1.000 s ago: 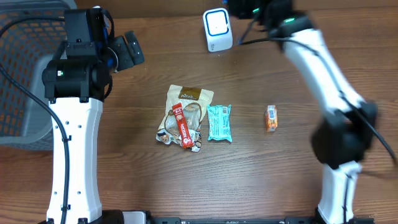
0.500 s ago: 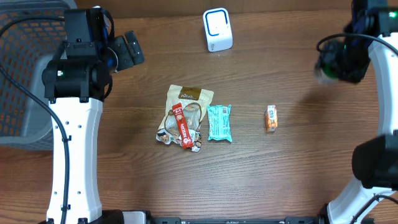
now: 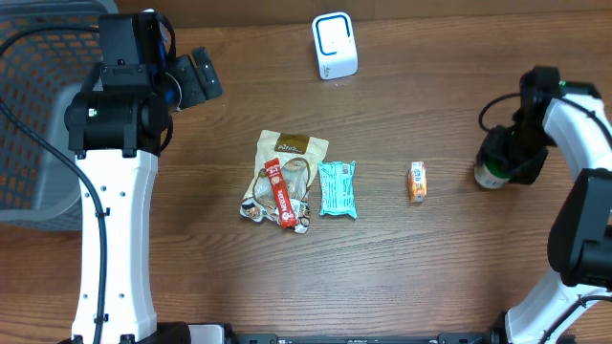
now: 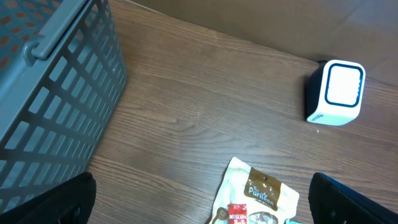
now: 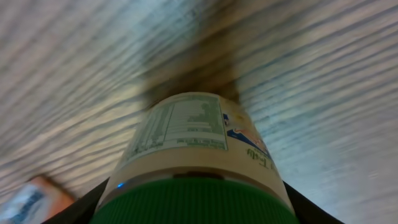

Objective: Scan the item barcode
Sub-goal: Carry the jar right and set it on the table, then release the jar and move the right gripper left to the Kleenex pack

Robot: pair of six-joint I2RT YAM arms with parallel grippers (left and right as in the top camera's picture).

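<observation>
My right gripper [image 3: 504,161] is shut on a cream-labelled bottle with a green cap [image 3: 490,176], low over the table's right side. In the right wrist view the bottle [image 5: 189,134] fills the frame between my dark fingers [image 5: 84,205], its base pointing at the blurred wood. I cannot tell whether it touches the table. The white barcode scanner with a blue ring [image 3: 335,45] stands at the back centre, far from the bottle; the left wrist view shows the scanner [image 4: 339,92] too. My left gripper [image 3: 194,80] hangs open and empty at the back left.
A beige snack pouch [image 3: 292,153], a red coffee stick [image 3: 280,196] and a teal bar [image 3: 337,188] lie mid-table. A small orange packet [image 3: 417,181] lies just left of the bottle. A grey mesh basket [image 3: 38,115] stands at the far left.
My right arm has swung from the scanner at the back to the right side of the table and come down, carrying the bottle. The left arm has not moved.
</observation>
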